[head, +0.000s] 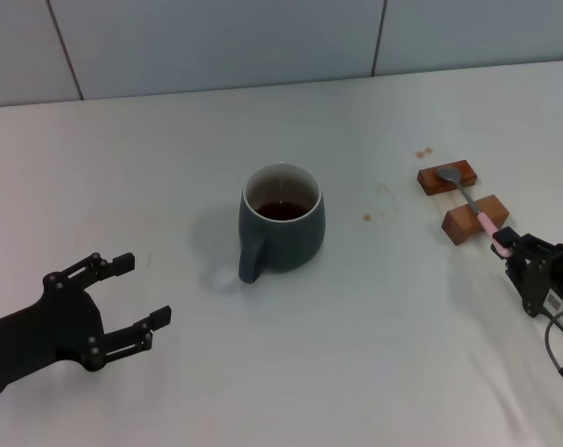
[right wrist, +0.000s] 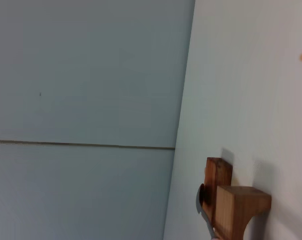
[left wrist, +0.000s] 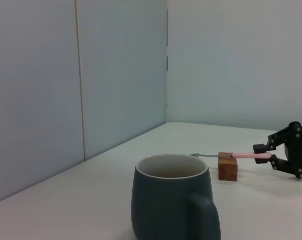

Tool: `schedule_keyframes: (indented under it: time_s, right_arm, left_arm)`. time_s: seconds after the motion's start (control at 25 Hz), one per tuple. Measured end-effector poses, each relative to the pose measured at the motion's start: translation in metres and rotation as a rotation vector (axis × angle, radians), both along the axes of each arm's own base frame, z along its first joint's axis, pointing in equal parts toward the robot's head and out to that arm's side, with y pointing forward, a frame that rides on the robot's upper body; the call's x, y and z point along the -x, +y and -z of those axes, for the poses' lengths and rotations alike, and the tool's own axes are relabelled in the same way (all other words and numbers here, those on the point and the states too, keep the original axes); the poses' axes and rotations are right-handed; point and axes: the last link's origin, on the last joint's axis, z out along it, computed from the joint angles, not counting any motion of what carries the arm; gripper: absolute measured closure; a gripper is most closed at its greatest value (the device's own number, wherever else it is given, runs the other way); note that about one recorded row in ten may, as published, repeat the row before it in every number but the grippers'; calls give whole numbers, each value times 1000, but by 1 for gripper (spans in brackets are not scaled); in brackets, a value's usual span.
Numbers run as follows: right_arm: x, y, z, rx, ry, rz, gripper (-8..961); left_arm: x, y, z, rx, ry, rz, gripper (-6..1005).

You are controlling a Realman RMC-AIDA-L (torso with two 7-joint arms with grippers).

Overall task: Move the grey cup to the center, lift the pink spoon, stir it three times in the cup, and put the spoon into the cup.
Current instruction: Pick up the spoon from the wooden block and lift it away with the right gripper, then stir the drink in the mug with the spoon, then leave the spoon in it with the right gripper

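The grey cup [head: 281, 220] stands in the middle of the table, handle toward me, with brown liquid inside; it fills the front of the left wrist view [left wrist: 173, 200]. The pink spoon [head: 474, 207] lies across two brown wooden blocks at the right, bowl on the far block, pink handle pointing toward me; it also shows in the left wrist view [left wrist: 245, 155]. My right gripper [head: 504, 245] is closing on the end of the pink handle, and it shows in the left wrist view [left wrist: 268, 154]. My left gripper [head: 140, 291] is open and empty at the front left, apart from the cup.
The two wooden blocks [head: 448, 177] [head: 474, 220] sit close together at the right; they also show in the right wrist view [right wrist: 238, 210]. Small brown stains [head: 367, 217] mark the table between cup and blocks. A pale wall [head: 262, 37] runs along the back.
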Motion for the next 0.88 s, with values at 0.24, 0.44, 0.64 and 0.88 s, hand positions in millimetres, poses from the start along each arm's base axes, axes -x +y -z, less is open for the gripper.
schedule_keyframes:
  time_s: [0.24,0.44,0.64,0.88]
  right_arm:
    - [0,-3,-2,-6,-31,-22,844]
    - [1,-8,-18,-74,-69,-91,846]
    - [5,-4,-57,-178,-181,-229,846]
    - [28,23,-134,-246,-389,-474,846]
  left_arm:
    - [2,0,-1,-6,8,1,161]
    - [2,0,-2,-7,10,-1,161]
    - [1,-1,-4,-3,2,6,161]
    - [1,1,-2,8,14,6,161]
